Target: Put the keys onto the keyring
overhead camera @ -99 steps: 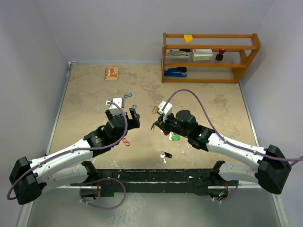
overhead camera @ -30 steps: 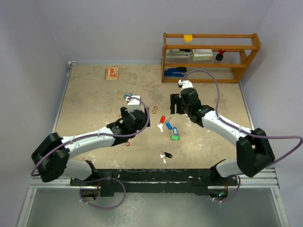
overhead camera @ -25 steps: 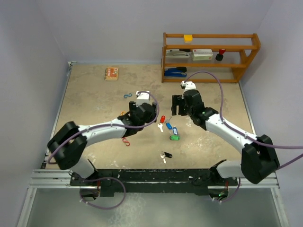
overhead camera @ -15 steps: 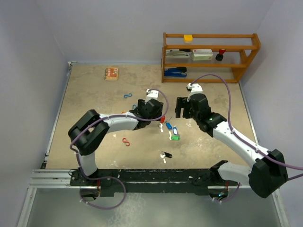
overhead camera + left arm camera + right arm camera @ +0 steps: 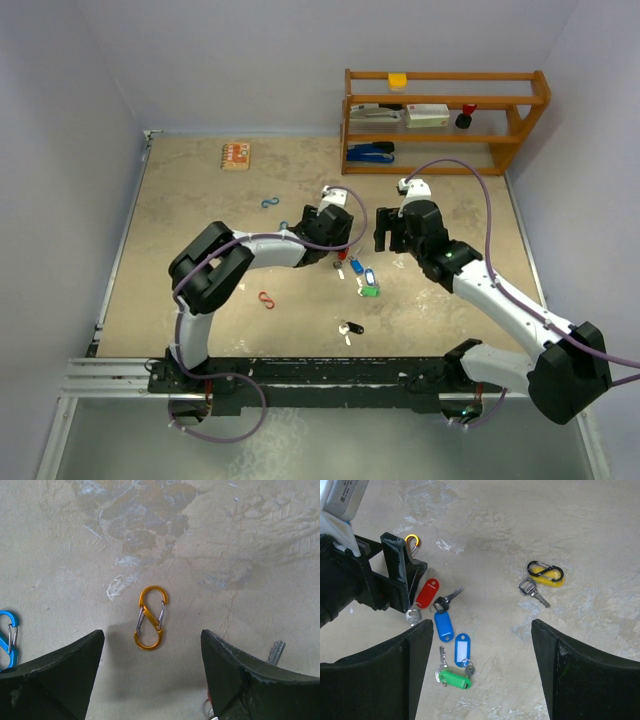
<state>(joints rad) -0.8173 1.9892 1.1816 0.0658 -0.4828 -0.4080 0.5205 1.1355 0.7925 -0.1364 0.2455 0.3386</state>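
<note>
Several keys lie on the table: a red-tagged one point(image 5: 427, 592), a black-headed one point(image 5: 444, 600), blue-tagged ones point(image 5: 442, 625), and a green-tagged one point(image 5: 455, 679). In the top view they form a cluster point(image 5: 362, 277). My left gripper point(image 5: 150, 680) is open and empty, low over the table, with an orange S-shaped clip point(image 5: 151, 617) just ahead of its fingers. Its fingers point(image 5: 400, 575) stand beside the red tag. My right gripper point(image 5: 482, 670) is open and empty above the keys. I cannot tell which item is the keyring.
A yellow tag with a black clip point(image 5: 547, 575) and a silver key point(image 5: 532, 590) lie apart. Blue clips point(image 5: 268, 202), a red clip point(image 5: 266, 299) and a further key pair point(image 5: 348, 328) lie around. A wooden shelf point(image 5: 440, 120) stands at the back right.
My left arm has swung right across the table until its gripper is at the key cluster. The right gripper has shifted slightly right and has opened.
</note>
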